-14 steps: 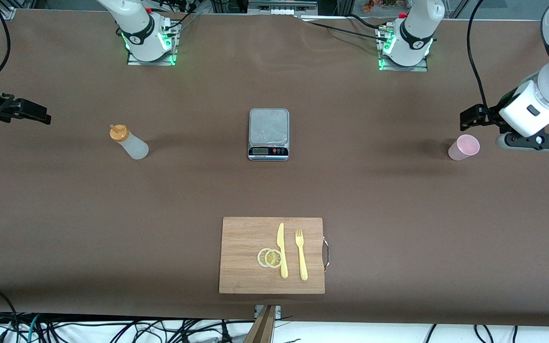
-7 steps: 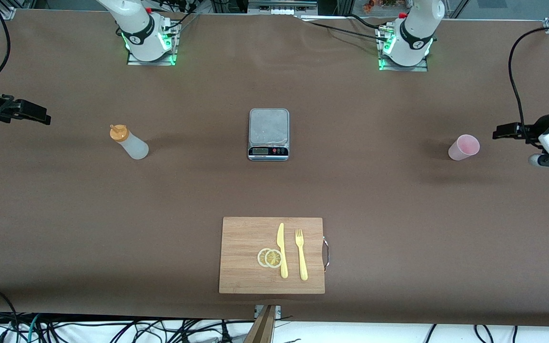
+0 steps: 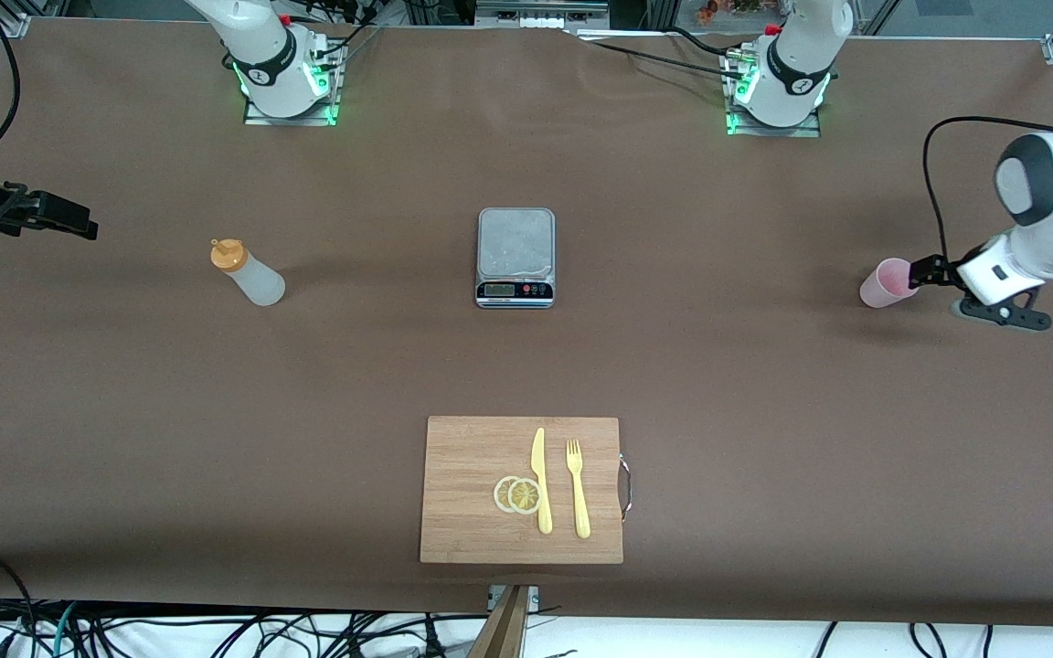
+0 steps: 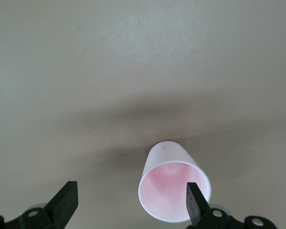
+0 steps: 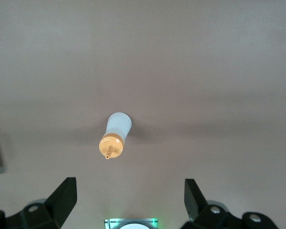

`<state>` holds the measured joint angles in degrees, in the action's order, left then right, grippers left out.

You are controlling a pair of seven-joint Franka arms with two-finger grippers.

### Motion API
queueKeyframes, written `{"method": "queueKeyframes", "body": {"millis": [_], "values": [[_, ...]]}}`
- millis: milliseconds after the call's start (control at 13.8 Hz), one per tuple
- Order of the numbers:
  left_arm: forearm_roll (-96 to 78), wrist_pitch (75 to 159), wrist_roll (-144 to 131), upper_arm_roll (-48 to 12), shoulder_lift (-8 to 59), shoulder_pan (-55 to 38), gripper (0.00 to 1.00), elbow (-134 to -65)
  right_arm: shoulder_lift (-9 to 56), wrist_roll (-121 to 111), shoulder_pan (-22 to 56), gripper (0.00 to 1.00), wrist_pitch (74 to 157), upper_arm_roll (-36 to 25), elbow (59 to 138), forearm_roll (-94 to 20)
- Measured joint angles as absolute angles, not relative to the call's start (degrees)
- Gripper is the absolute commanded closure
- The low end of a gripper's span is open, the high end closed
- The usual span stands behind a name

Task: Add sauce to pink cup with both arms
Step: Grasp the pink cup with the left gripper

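**A:** Sauce is not yet held, is it? How are the hands set?

**B:** Both are spread wide and nothing is gripped. The left hand is held low just beside the pink cup, at the left arm's end of the counter. In the left wrist view one fingertip is seen over the cup's rim instead of outside it. The right hand is kept well apart from the bottle, which stands upright toward the right arm's end.

**A:** What could go wrong?

**B:** The cup is light and empty; if the hand is advanced as aligned, the rim is likely to be struck and the cup tipped or pushed away. A squeezed bottle could also be slipped or sauce spilled early.

**A:** And room to move?

**B:** Plenty is left. The scale is placed mid-counter between bottle and cup, well apart from both. The cutting board with knife, fork and lemon slices is set nearer the front camera. The counter edge lies well away from the left hand, but the cup should still not be nudged outward.
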<state>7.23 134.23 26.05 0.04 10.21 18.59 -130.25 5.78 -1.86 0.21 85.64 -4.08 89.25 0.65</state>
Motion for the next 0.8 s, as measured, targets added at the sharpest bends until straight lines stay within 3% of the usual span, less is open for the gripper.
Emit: {"method": "queueKeyframes", "body": {"millis": [362,434,506,651,796], "values": [[7.8,137.0,27.4,0.0,10.4,19.7,0.03,-133.7,5.8,-1.9,0.2,0.00,85.6,-4.1,89.2,0.7],[7.8,137.9,27.5,0.0,10.9,19.8,0.12,-133.9,5.8,-1.9,0.2,0.00,85.6,-4.1,89.2,0.7],[7.8,138.9,27.5,0.0,11.7,19.9,0.30,-134.1,5.8,-1.9,0.2,0.00,85.6,-4.1,89.2,0.7],[7.8,140.6,27.5,0.0,13.3,19.9,0.77,-134.1,5.8,-1.9,0.2,0.00,85.6,-4.1,89.2,0.7],[7.8,140.8,27.5,0.0,13.7,20.0,1.00,-134.1,5.8,-1.9,0.2,0.00,85.6,-4.1,89.2,0.7]]}}
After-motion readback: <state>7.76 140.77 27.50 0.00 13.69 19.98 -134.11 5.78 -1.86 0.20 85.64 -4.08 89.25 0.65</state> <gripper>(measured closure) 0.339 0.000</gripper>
